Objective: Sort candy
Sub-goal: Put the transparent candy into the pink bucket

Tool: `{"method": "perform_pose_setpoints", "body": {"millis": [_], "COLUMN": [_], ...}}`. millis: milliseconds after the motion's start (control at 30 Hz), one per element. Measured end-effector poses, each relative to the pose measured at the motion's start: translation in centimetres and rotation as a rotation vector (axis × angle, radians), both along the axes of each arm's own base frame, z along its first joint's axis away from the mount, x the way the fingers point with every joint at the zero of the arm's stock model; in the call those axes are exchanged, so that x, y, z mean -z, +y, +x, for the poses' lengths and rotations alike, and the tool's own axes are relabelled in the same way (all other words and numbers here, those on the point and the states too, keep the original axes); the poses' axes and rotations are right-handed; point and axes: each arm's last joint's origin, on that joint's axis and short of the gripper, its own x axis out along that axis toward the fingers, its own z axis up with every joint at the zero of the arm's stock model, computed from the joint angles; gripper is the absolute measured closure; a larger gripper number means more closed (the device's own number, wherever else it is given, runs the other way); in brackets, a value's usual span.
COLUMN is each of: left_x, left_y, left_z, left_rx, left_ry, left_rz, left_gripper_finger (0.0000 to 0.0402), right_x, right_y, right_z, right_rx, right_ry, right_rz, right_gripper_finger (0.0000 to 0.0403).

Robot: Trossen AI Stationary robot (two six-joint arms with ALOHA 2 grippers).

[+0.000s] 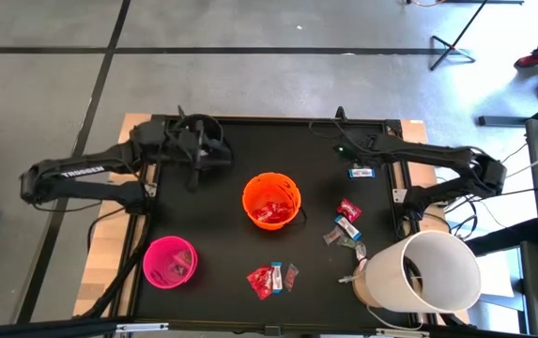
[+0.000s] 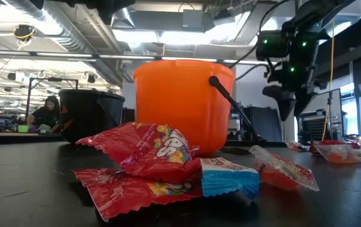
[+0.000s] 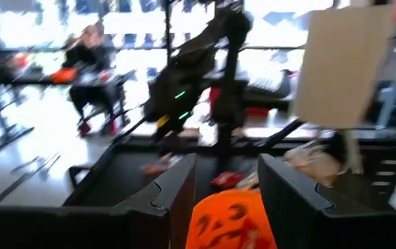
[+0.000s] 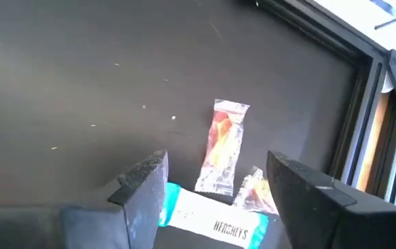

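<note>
The candy lies scattered on the black table: red packets (image 1: 264, 280) near the front edge, a mixed cluster (image 1: 346, 228) at the right, and a blue-and-white bar (image 1: 361, 173) farther back. More red packets lie inside the orange bucket (image 1: 271, 200). My right gripper (image 4: 217, 162) hangs open, slanting down above the blue-and-white bar (image 4: 211, 223) and two clear-wrapped sweets (image 4: 222, 145). It touches none of them. My left gripper (image 3: 225, 166) is open and level at the far left (image 1: 214, 155), pointing toward the orange bucket (image 3: 229, 220).
A pink bucket (image 1: 170, 261) stands front left. A lamp with a large white shade stands upright front right. A black bucket (image 2: 92, 113) shows behind and left of the orange one in the low view. A person sits in the room beyond.
</note>
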Motion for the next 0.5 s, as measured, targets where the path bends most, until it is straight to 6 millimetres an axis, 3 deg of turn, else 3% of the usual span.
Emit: {"method": "perform_pose_setpoints", "body": {"millis": [233,500], "left_x": [1.0,1.7], "left_y": [-1.4,-1.5], "left_z": [0.5,0.6], "left_rx": [0.085,0.04], "left_ry": [-0.081,-0.069], "left_rz": [0.025,0.023], "left_gripper_finger": [0.0255,0.0255], "right_x": [2.1,4.4], "right_y": [-1.8,-4.0], "right_z": [0.3,0.7], "right_rx": [0.062,0.03], "right_ry": [0.059,0.067], "right_rz": [0.053,0.09], "right_gripper_finger": [0.0159,0.0159]}}
